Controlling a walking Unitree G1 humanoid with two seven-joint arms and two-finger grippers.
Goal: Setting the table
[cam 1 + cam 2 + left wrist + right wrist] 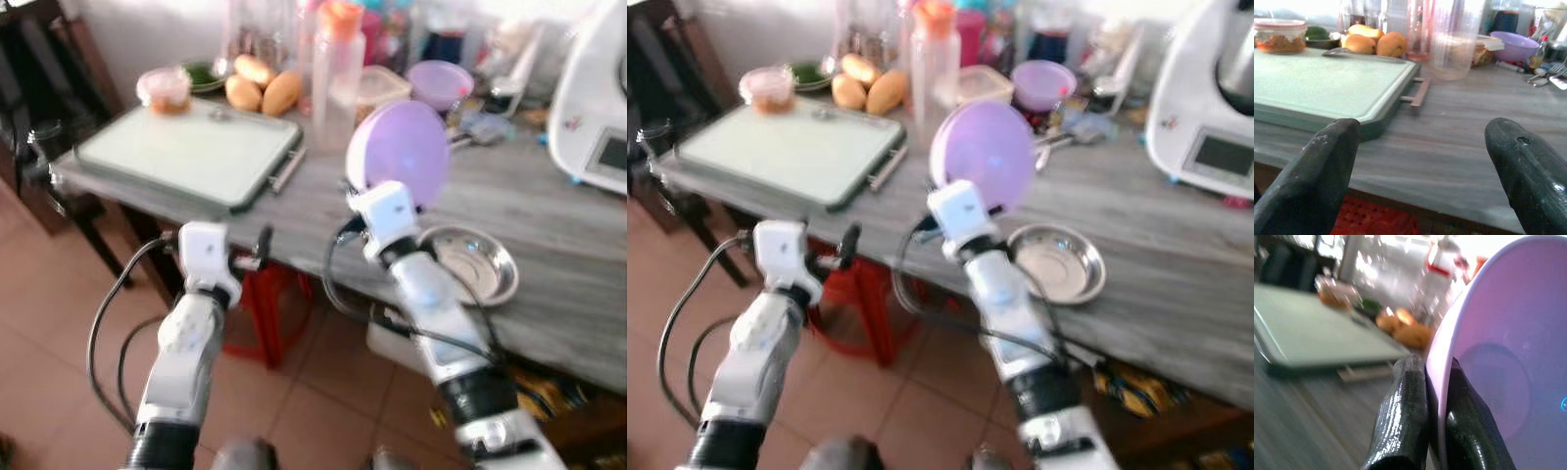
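Note:
My right gripper (1436, 396) is shut on the rim of a lilac plastic bowl (399, 152), holding it on edge above the grey wooden table (323, 201). The bowl's inside (1503, 367) faces the right wrist camera, and the two black fingers (1405, 411) pinch its edge. A steel dish (472, 262) rests on the table just right of the right arm. My left gripper (1422, 161) stands open at the table's near edge, with nothing between its fingers (1317, 171), facing a pale green cutting board (191, 152).
At the back stand a clear bottle with an orange cap (337, 73), mangoes (265, 88), a lidded jar (165, 90), a purple bowl (440, 82) and cutlery (1542, 76). A white appliance (598, 98) sits at the right. A red stool (265, 304) is under the table.

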